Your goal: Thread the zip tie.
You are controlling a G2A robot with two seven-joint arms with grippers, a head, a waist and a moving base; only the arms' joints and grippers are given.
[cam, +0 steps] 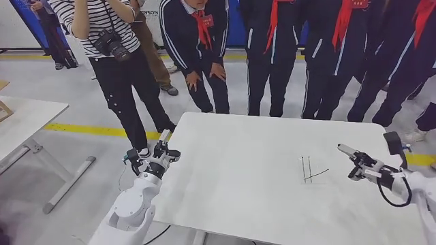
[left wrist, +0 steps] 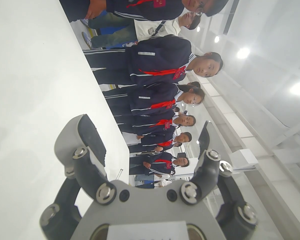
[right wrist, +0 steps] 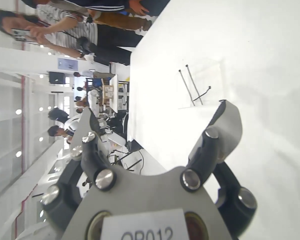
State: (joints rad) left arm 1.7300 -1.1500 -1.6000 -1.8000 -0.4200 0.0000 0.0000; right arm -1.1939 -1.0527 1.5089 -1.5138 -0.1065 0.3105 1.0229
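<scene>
A: Thin black plastic zip ties (cam: 308, 170)?
B: On the white table (cam: 238, 197), near the right gripper (cam: 366, 148); it and the left gripper (cam: 163, 143) gape empty.
A: Light, springy, slippery: pinch mid-strap, I'd say

thin black zip ties (right wrist: 195, 86) lie on the white table (right wrist: 240, 38), two parallel, one crossing.

Zip ties (cam: 310, 170) on table (cam: 231, 177) (right half), left claw (cam: 163, 138) at left edge, right claw (cam: 345, 150) beside them
</scene>
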